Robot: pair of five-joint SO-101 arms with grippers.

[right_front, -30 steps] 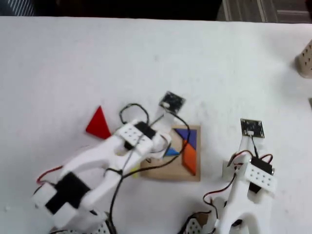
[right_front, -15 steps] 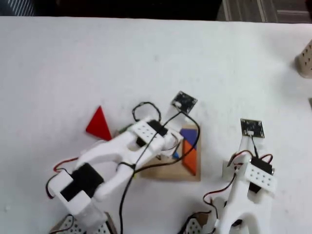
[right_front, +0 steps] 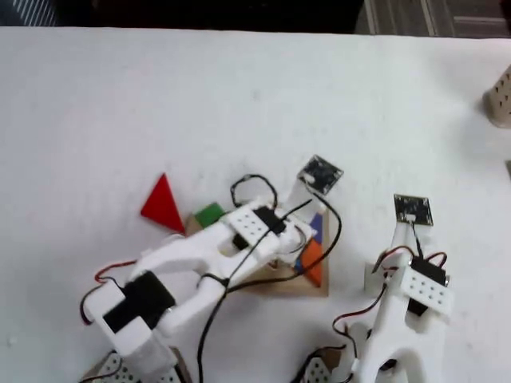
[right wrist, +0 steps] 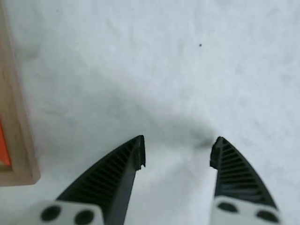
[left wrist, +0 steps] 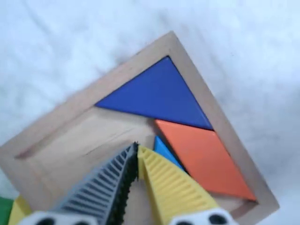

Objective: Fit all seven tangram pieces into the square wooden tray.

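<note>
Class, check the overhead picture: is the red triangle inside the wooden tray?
No, the red triangle lies on the white table, outside the tray.

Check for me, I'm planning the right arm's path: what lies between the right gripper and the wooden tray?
Nothing: the right wrist view shows bare white table between the right gripper and the wooden tray.

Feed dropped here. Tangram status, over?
Left gripper shut, tips in the tray. Right gripper open over table. Blue triangle, orange piece seated; red triangle, green piece outside tray.
</note>
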